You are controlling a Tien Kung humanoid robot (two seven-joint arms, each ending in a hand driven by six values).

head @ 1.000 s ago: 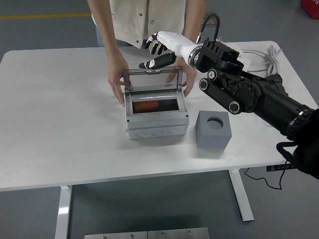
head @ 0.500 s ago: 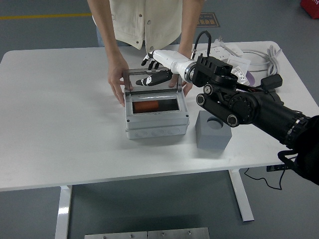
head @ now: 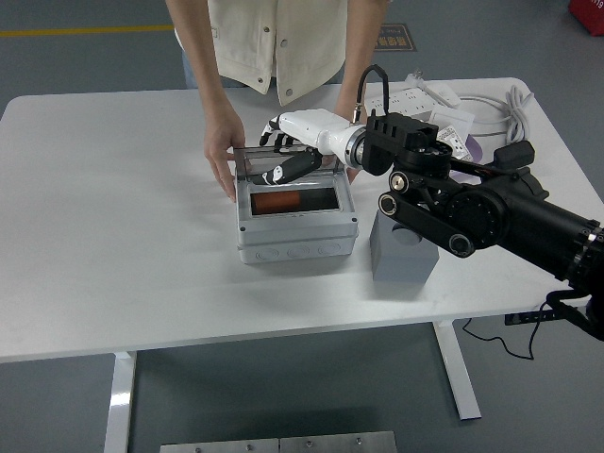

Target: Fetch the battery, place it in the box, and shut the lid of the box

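Observation:
A grey box [head: 297, 233] stands mid-table with an orange-red battery [head: 276, 202] lying inside. Its clear lid [head: 283, 165] is hinged at the far edge and tilted partly down over the opening. My right hand [head: 283, 143], white with black fingers, rests on top of the lid with fingers spread, holding nothing. A person stands at the far side; one hand [head: 222, 156] holds the box's left side, the other is mostly hidden behind my right arm. My left hand is not in view.
A grey block [head: 404, 250] with a round hole stands right of the box, partly under my right arm [head: 472, 203]. White cables and a power strip [head: 472, 99] lie at the far right corner.
My right hand has moved forward and down onto the lid, and the lid has tilted from nearly upright to partly lowered. The person's hands stay at the box.

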